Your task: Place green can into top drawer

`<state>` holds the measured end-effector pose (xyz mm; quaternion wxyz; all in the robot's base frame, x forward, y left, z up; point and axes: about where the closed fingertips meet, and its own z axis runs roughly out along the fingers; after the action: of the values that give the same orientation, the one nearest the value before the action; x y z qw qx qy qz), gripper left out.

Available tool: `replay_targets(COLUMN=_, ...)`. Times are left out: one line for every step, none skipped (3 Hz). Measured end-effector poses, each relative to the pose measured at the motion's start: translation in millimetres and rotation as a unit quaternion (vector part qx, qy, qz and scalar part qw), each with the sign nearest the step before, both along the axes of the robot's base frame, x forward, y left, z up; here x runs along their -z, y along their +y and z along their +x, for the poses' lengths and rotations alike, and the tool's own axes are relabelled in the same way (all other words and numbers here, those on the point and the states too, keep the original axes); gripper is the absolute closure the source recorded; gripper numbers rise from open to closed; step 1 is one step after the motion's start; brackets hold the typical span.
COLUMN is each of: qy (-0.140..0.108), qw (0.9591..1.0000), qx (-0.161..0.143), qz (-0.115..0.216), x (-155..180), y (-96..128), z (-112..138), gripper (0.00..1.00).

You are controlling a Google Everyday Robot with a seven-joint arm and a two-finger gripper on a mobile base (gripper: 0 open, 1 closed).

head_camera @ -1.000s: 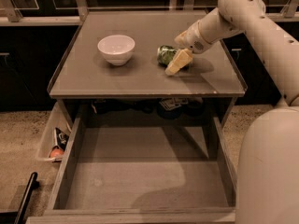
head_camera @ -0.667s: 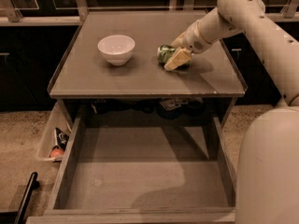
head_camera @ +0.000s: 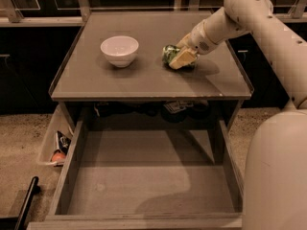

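The green can [head_camera: 169, 53] lies on the flat grey cabinet top [head_camera: 144, 80], right of centre, with only its left end showing. My gripper [head_camera: 180, 57] is down over the can at the end of the white arm that reaches in from the upper right, and its tan fingers [head_camera: 183, 59] cover most of the can. The top drawer [head_camera: 148, 181] is pulled fully open below the cabinet top, a wide shallow grey box with a bare flat bottom.
A white bowl [head_camera: 119, 50] stands on the cabinet top left of the can. A white side bin [head_camera: 56, 145] with small items hangs left of the drawer. My white base [head_camera: 278, 176] fills the lower right. A black bar [head_camera: 26, 202] lies on the floor at lower left.
The gripper has moved slightly left and down onto the can, covering more of it. The can, bowl and drawer have not moved.
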<state>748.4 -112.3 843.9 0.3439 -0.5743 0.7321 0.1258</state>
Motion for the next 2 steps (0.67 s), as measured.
replay_targets(qy=0.002, qw=1.0, qx=-0.002, qz=0.001, x=-2.3, y=0.8, z=-1.9, gripper=1.0)
replay_targets(qy=0.003, qw=0.9999, qx=-0.014, qz=0.006, x=-4.6, y=2.5, z=-13.1, gripper=1.0)
